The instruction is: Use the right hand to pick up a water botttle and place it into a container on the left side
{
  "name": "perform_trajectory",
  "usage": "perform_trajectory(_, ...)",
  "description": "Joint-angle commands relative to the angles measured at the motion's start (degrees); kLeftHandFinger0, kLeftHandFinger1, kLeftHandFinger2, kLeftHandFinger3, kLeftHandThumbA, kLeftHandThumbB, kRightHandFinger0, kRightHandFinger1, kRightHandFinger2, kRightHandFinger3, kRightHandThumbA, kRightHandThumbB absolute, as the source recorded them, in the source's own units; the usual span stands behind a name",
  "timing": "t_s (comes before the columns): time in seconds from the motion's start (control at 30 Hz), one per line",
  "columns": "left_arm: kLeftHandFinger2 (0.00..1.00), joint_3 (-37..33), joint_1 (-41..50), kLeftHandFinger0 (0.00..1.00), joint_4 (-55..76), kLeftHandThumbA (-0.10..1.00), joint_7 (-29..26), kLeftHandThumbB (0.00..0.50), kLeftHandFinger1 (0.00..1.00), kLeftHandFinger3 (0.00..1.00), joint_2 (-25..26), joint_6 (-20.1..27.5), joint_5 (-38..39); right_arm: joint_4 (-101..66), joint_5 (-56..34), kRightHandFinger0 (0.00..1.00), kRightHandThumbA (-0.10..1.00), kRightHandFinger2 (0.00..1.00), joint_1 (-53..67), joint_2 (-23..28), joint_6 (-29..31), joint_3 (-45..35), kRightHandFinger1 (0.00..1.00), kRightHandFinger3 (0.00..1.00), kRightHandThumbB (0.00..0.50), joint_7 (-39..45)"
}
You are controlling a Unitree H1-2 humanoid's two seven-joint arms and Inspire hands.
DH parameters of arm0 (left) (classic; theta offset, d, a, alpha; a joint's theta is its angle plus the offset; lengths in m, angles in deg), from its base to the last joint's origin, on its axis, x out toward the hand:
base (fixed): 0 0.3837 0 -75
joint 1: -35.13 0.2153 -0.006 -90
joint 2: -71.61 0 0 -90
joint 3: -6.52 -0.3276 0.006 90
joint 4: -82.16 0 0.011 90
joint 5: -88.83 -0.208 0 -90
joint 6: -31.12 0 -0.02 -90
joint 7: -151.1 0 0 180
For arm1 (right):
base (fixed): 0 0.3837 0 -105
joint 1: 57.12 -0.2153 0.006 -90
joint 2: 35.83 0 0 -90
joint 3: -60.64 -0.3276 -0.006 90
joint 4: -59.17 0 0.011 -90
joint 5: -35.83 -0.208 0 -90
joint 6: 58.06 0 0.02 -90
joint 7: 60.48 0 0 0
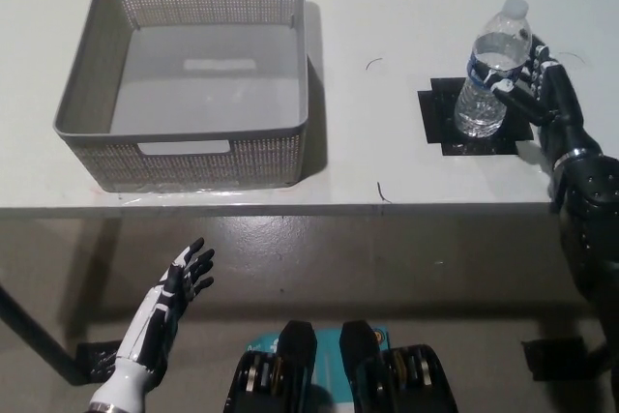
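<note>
While upright on the table, water bottle (490, 74) against right hand (538, 84), apparently grasped

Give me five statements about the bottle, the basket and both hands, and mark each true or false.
1. The water bottle stands upright on a black patch. True.
2. The basket already holds the bottle. False: nothing lies inside it.
3. The right hand is at the bottle's side. True.
4. The left hand rests on the table. False: it hangs below the table's edge, fingers apart.
5. The bottle's cap is missing. False: a white cap is on.
</note>
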Motion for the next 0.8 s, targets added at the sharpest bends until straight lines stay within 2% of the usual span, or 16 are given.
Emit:
perform_trajectory(0.0,1.00,0.5,0.0,1.00,1.1,1.00,0.7,0.201,1.00,1.00,0.0,2.0,0.6,5.1,0.5,1.00,0.88,1.00,-7.1,-0.3,5.5,1.4,1.00,1.00,0.500,0.6)
perform_trajectory(0.17,1.00,0.6,-0.3,1.00,1.5,1.00,0.5,0.204,1.00,1.00,-0.2,1.4,0.8,12.5,2.0,1.00,0.80,1.00,-11.6,-0.9,3.3,3.5,1.00,1.00,0.500,-0.4)
perform_trajectory(0.2,1.00,0.5,-0.4,1.00,1.2,1.00,0.6,0.204,1.00,1.00,-0.1,1.9,0.6,14.6,1.1,1.00,0.68,1.00,-13.0,-1.3,1.3,3.1,1.00,1.00,0.500,-0.5)
perform_trajectory(0.23,1.00,0.4,-0.4,1.00,1.1,1.00,0.7,0.205,1.00,1.00,-0.2,2.1,0.6,15.2,1.2,1.00,0.63,1.00,-13.3,-1.3,0.6,3.3,1.00,1.00,0.500,-1.0)
perform_trajectory(0.27,1.00,0.4,-0.3,1.00,1.1,1.00,0.8,0.219,1.00,1.00,-0.3,2.0,1.0,16.9,3.7,0.98,0.46,1.00,-14.9,-1.7,-4.7,5.4,1.00,1.00,0.500,-6.0)
perform_trajectory(0.3,1.00,0.4,-0.2,1.00,1.1,1.00,1.0,0.217,1.00,1.00,-0.4,2.0,1.2,17.5,4.0,0.75,0.27,0.73,-15.3,-2.0,-5.7,5.6,0.77,0.86,0.406,-8.1)
perform_trajectory(0.33,1.00,0.4,-0.2,1.00,0.9,1.00,1.0,0.222,1.00,1.00,-0.5,2.2,1.2,18.0,4.3,0.28,-0.04,0.36,-15.4,-2.2,-5.7,6.2,0.33,0.39,0.251,-10.4)
perform_trajectory(0.37,1.00,0.4,-0.4,1.00,0.7,1.00,0.9,0.224,1.00,1.00,-0.4,2.5,1.1,18.3,5.0,0.08,-0.10,0.38,-15.5,-2.4,-5.3,6.9,0.23,0.31,0.308,-12.8)
perform_trajectory(0.4,1.00,0.5,-0.6,1.00,0.9,1.00,0.7,0.242,1.00,1.00,-0.4,2.3,0.8,18.6,5.4,0.00,-0.10,0.40,-15.6,-2.9,-5.2,7.5,0.10,0.30,0.207,-14.8)
perform_trajectory(0.43,1.00,0.6,-0.8,1.00,1.0,1.00,0.7,0.245,1.00,1.00,-0.3,2.2,0.9,18.6,5.2,0.00,-0.10,0.46,-15.7,-3.2,-5.2,7.5,0.12,0.36,0.185,-15.3)
perform_trajectory(0.47,1.00,0.7,-1.0,1.00,1.2,1.00,0.6,0.253,1.00,1.00,-0.2,2.0,0.9,18.6,4.7,0.00,-0.10,0.59,-15.9,-3.6,-4.8,7.2,0.15,0.49,0.164,-15.5)
perform_trajectory(0.5,1.00,0.8,-1.1,1.00,1.2,1.00,0.6,0.253,1.00,1.00,-0.2,1.9,0.9,18.6,4.3,0.00,-0.10,0.66,-16.0,-3.8,-4.6,7.0,0.20,0.61,0.157,-15.6)
perform_trajectory(0.53,1.00,0.9,-1.1,1.00,1.2,1.00,0.7,0.243,1.00,1.00,-0.1,1.9,1.1,18.6,4.0,0.00,-0.10,0.68,-16.0,-4.1,-4.3,7.0,0.24,0.65,0.155,-15.9)
perform_trajectory(0.63,1.00,0.8,-0.8,1.00,1.1,1.00,0.9,0.231,1.00,1.00,0.0,2.3,1.0,18.4,3.4,0.00,-0.10,0.71,-15.9,-4.5,-3.7,6.4,0.33,0.72,0.129,-16.6)
perform_trajectory(0.67,1.00,0.7,-0.7,1.00,0.8,1.00,0.9,0.240,1.00,1.00,-0.1,2.7,1.0,18.2,3.4,0.00,-0.10,0.72,-15.7,-4.4,-3.3,6.4,0.35,0.73,0.138,-16.8)
perform_trajectory(0.77,1.00,0.7,-0.3,1.00,0.7,1.00,1.0,0.237,1.00,1.00,0.0,3.0,1.0,17.8,3.0,0.00,-0.10,0.71,-15.7,-4.4,-1.7,6.0,0.36,0.72,0.142,-17.3)
